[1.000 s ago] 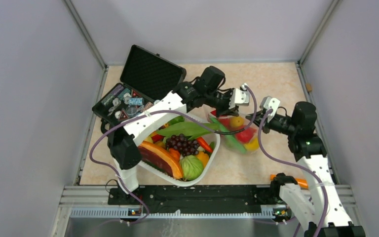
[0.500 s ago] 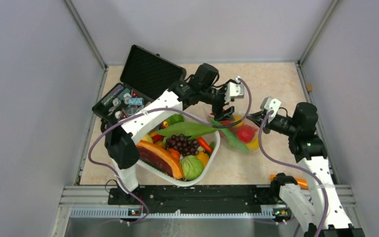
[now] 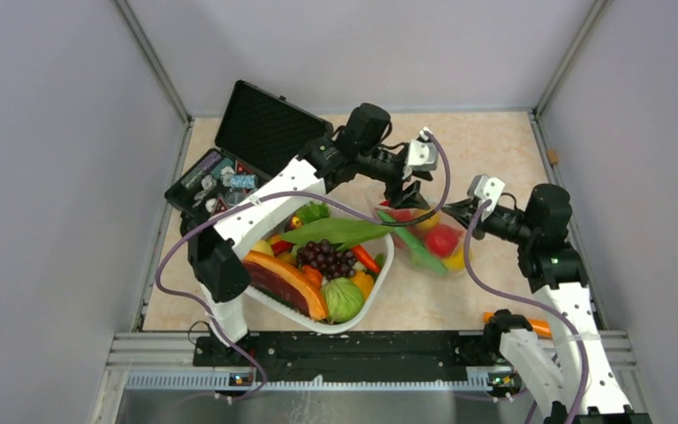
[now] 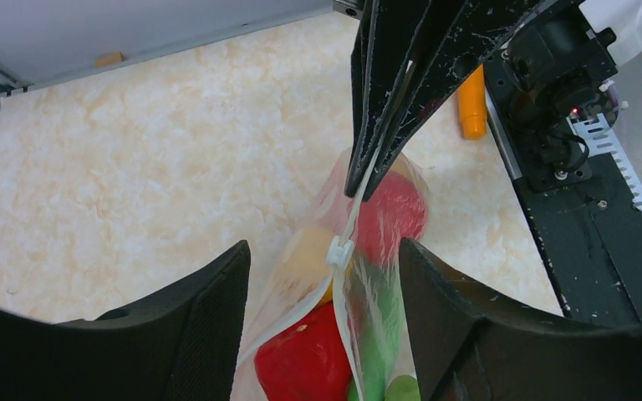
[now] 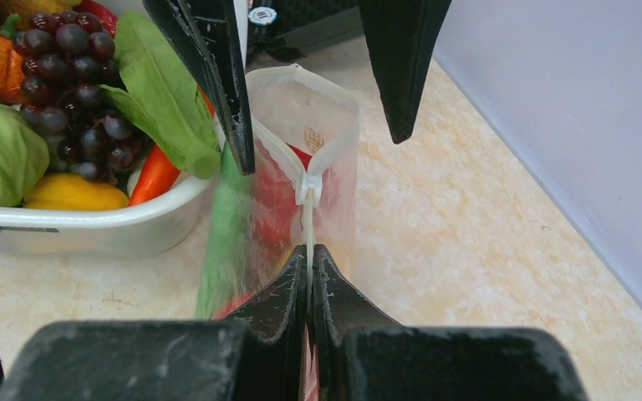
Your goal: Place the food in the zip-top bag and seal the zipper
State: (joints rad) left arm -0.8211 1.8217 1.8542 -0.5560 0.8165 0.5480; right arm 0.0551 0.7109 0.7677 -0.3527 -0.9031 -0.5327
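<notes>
The zip-top bag (image 3: 419, 237) hangs upright above the table right of the basket. The food shows through it: red tomato pieces (image 4: 309, 359), a yellow lemon (image 3: 424, 221) and a long green pod (image 5: 221, 234). My right gripper (image 5: 309, 251) is shut on the near end of the zipper (image 5: 308, 219). The white slider (image 4: 338, 251) sits partway along the strip; beyond it the mouth gapes. My left gripper (image 4: 324, 251) is open, one finger on each side of the bag's mouth without touching it.
A white oval basket (image 3: 380, 284) left of the bag holds grapes, a papaya slice, leaves and other toy produce. An open black case (image 3: 260, 137) lies at the back left. An orange piece (image 3: 534, 325) lies by the right arm's base.
My left gripper, shut at the bag's mouth a second ago, has opened and let go, drawing back slightly left. The right gripper has kept its hold.
</notes>
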